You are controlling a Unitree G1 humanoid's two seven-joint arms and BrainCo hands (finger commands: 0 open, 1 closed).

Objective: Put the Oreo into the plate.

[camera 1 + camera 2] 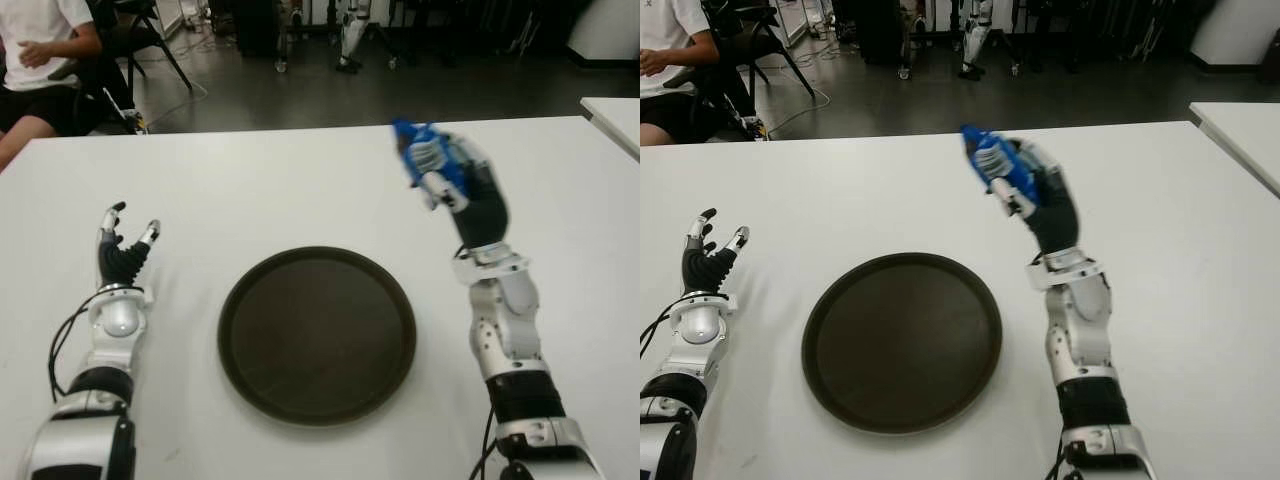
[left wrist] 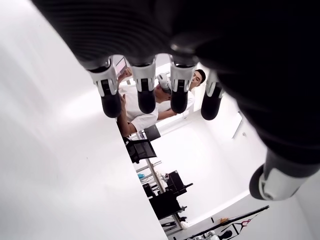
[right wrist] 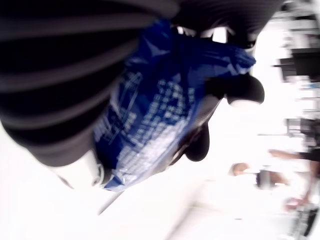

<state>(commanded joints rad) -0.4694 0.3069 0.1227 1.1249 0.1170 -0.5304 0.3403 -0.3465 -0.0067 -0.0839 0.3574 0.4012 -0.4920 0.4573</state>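
One hand matters now: your right hand point(image 1: 445, 175) clutches the blue Oreo pack point(image 1: 425, 150), raised above the table point(image 1: 300, 190) beyond the plate's point(image 1: 316, 335) far right rim. Plate lies toward you, leftward. Left hand point(image 1: 122, 250), fingers spread, shows left of it.

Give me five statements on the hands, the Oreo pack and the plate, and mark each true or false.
1. The right hand is shut on the blue Oreo pack. True.
2. The Oreo pack lies in the dark round plate. False: it is held in the air, beyond the plate's right edge.
3. The left hand holds nothing, its fingers spread. True.
4. The plate sits between the two arms on the white table. True.
5. The left hand is over the plate. False: it shows left of the plate.
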